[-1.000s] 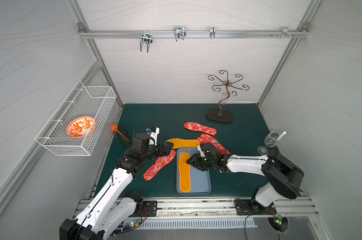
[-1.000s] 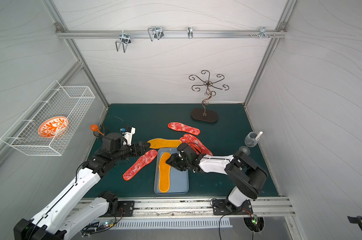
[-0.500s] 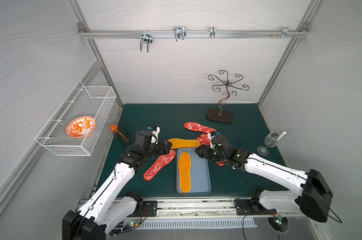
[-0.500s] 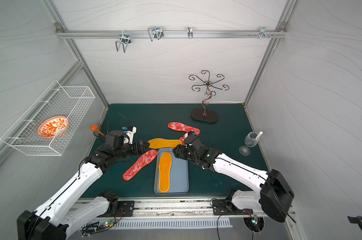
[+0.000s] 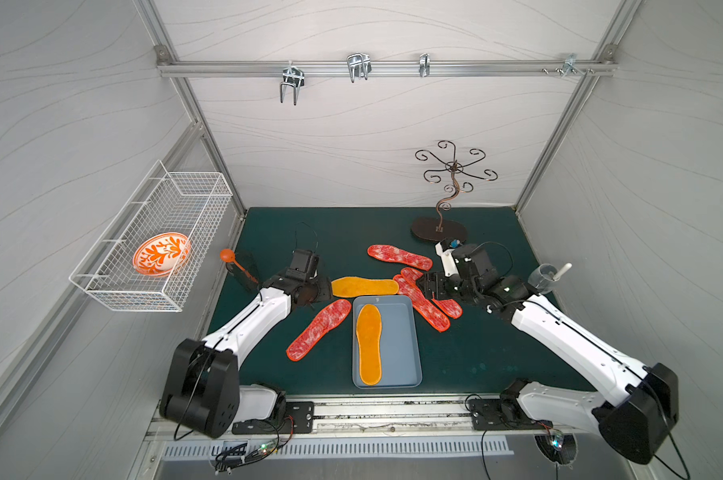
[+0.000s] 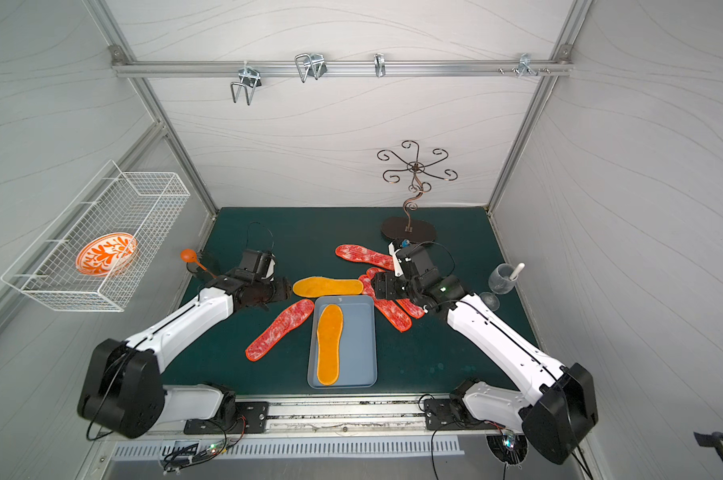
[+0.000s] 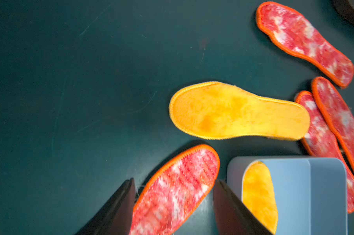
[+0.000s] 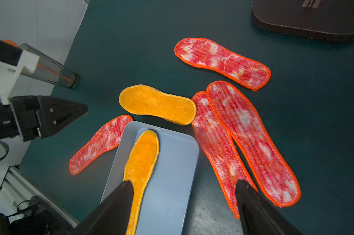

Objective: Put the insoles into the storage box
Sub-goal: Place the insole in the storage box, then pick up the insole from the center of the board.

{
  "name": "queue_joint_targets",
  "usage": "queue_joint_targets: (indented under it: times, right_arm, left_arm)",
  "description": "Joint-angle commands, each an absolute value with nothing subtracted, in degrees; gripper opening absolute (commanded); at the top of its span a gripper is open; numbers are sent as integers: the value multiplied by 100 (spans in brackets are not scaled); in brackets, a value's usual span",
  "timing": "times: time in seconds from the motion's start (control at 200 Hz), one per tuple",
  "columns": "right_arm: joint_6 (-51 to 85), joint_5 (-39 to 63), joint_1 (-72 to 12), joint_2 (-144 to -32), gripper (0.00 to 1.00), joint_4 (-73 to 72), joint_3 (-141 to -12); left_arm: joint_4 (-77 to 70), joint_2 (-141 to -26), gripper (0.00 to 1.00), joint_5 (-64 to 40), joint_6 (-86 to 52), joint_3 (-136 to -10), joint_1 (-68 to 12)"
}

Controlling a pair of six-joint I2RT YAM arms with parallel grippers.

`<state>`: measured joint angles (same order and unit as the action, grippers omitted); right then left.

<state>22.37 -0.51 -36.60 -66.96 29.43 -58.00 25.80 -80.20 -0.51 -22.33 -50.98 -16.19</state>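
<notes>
The grey-blue storage box (image 5: 398, 332) (image 6: 357, 336) lies near the front of the green mat, with one yellow insole (image 5: 369, 345) (image 8: 141, 160) flat inside it. A second yellow insole (image 5: 365, 286) (image 7: 233, 112) lies just behind the box. A red-and-white insole (image 5: 319, 329) (image 7: 176, 193) lies left of the box. My left gripper (image 5: 322, 289) (image 7: 174, 180) is open, its jaws either side of that insole's toe. Two overlapping red insoles (image 5: 426, 305) (image 8: 253, 142) lie right of the box, a third (image 5: 399, 257) further back. My right gripper (image 5: 424, 284) (image 8: 184, 181) is open and empty above them.
A white wire basket (image 5: 160, 253) holding an orange-patterned bowl hangs on the left wall. A clear tube with an orange spoon (image 5: 239, 270) lies behind the left arm. A metal jewellery stand (image 5: 438, 228) is at the back, a glass (image 5: 544, 278) at the right edge.
My right gripper has pulled back from the box toward the rear right and opened wider, leaving the yellow insole in the box. The left gripper's jaws have narrowed over the red insole.
</notes>
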Motion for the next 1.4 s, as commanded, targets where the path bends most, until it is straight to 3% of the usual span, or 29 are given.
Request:
queue_joint_targets:
  times: [0.0, 0.49, 0.99, 1.395]
  right_arm:
    - [1877, 297, -3476, -6768, 85, 3371, -5904]
    - [2249, 651, -3235, -6772, 90, 3213, -5854]
    - [2371, 729, -3229, -6871, 91, 3087, -5766]
    - [2553, 854, -3234, -7014, 91, 2918, -5836]
  left_arm:
    - [2276, -8680, 61, 15, -2270, -5697, -1597]
    - [2307, -10630, 48, -44, -2340, -6807, -1591]
    - [2519, -11041, 40, -53, -2239, -6631, -1732]
    - [2700, -11390, 28, -67, -2069, -6614, -1871]
